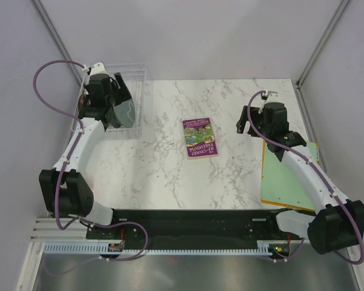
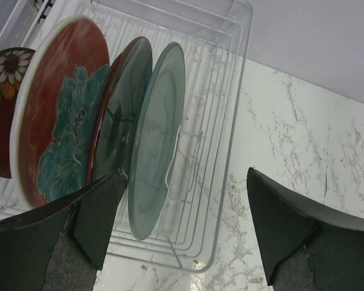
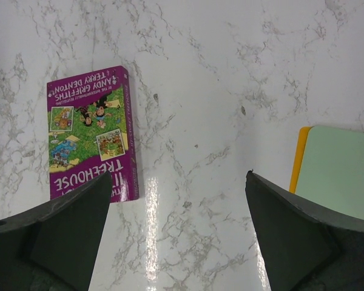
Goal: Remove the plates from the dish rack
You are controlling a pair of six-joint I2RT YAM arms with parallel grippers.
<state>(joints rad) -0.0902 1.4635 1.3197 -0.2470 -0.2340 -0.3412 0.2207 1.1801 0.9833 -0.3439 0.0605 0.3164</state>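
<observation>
A white marble-patterned table (image 1: pixel 230 176) is seen, with three things laid directly on it. A clear plastic dish rack (image 1: pixel 147 97) is set at the far left corner. A purple paperback book (image 1: pixel 200 137) is laid flat, cover up, near the middle, well apart from the rack. A green folder (image 1: pixel 282 182) with an orange edge is placed along the right edge.

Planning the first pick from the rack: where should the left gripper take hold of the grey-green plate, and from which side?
Its top rim, from above. The grey-green plate stands on edge at the end of the row, bare rack beside its outer face; one jaw likely fits there, the other in the narrow gap to the dark teal plate.
</observation>
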